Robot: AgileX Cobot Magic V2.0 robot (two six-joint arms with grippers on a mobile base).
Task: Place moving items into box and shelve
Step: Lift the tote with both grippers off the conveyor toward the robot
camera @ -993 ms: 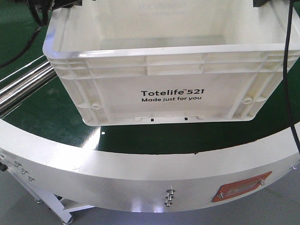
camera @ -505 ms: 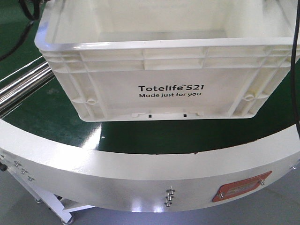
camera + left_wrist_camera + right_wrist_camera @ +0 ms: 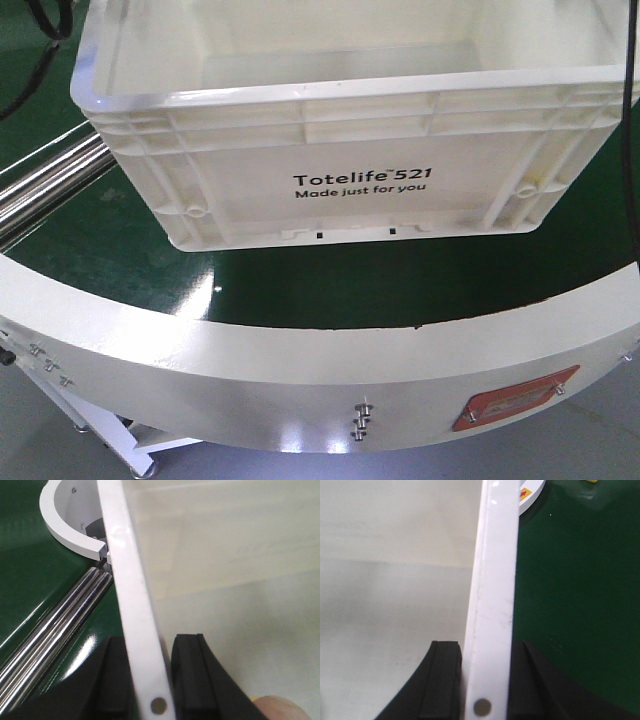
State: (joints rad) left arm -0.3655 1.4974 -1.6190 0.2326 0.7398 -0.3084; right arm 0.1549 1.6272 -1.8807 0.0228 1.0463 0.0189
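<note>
Box (image 3: 360,150), clamped at opposite rims by left gripper (image 3: 150,680) and right gripper (image 3: 487,680), hangs lifted; shelving remains.

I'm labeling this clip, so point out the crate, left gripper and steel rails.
crate (image 3: 250,200): front view, front wall.
left gripper (image 3: 148,650): left wrist view, between its pads.
steel rails (image 3: 50,185): front view, middle of bars.

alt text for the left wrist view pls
The left hand clamps the rim of the white crate between two black fingers; the rim runs up mid-frame. The crate's pale inside fills the right, with a yellowish rounded item just showing at the bottom edge; shiny metal rods over a green surface lie left.
</note>
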